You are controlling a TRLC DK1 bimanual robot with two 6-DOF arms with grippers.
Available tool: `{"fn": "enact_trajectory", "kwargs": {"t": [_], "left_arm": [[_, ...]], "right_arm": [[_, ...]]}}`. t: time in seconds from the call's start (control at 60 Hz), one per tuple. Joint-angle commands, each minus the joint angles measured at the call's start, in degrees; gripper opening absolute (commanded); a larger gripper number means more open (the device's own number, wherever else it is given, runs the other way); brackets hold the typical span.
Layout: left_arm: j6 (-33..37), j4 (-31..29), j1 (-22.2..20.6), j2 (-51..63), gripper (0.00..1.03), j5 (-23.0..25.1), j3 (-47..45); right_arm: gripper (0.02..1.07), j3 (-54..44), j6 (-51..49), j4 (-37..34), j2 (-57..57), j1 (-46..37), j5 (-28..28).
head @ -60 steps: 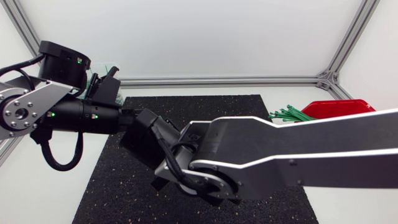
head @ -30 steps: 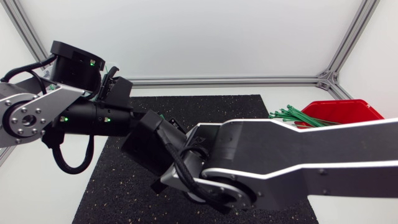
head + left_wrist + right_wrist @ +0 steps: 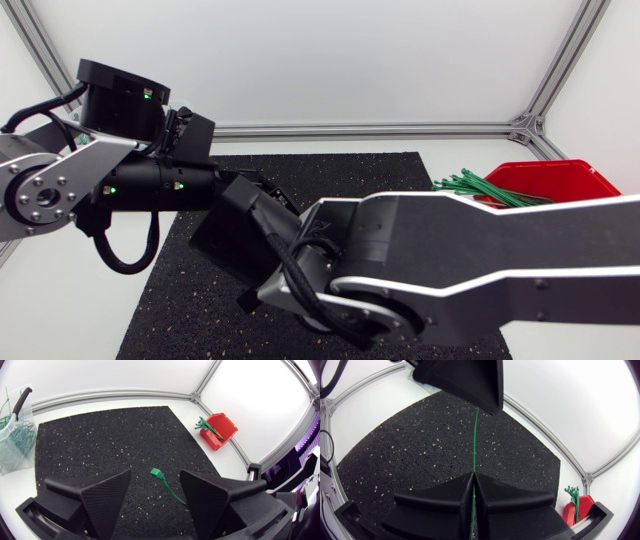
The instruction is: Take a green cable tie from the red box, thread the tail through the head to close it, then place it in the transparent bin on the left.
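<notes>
My right gripper (image 3: 472, 477) is shut on a green cable tie (image 3: 474, 440). The tie runs straight ahead from its fingertips toward my left gripper's finger (image 3: 465, 380). Seen from the left wrist, the tie's head (image 3: 156, 472) hangs between the wide-apart fingers of my left gripper (image 3: 156, 485), touching neither. Both arms meet above the black mat (image 3: 340, 175). The red box (image 3: 560, 180) sits at the right with green ties (image 3: 480, 187) sticking out. The transparent bin (image 3: 15, 435) with several ties stands beside the mat's left edge; in the head view my left arm hides it.
An aluminium frame rail (image 3: 350, 130) runs along the back of the white table. My right arm's broad silver link (image 3: 480, 260) covers the front right of the mat.
My left arm has shifted slightly to the right toward the right gripper, still covering the bin in the head view. Its fingers have narrowed somewhat. The right arm has edged slightly forward with the tie.
</notes>
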Motion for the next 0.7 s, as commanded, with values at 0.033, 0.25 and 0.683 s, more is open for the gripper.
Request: {"fn": "enact_trajectory", "kwargs": {"t": [0.033, 0.25, 0.683], "left_arm": [[-2.0, 1.5, 0.3, -0.4, 0.60, -0.3, -1.1], [-2.4, 2.6, 1.0, -0.3, 0.51, -0.3, -1.8], [-2.7, 3.5, 0.9, 0.1, 0.44, -0.3, -2.1]], "right_arm": [[0.08, -0.6, 1.6, 0.2, -1.0, 0.4, 0.7], [0.08, -1.0, 2.1, 0.1, -1.3, 0.2, 0.7], [0.08, -0.7, 2.4, 0.4, -0.8, 0.2, 0.7]]}}
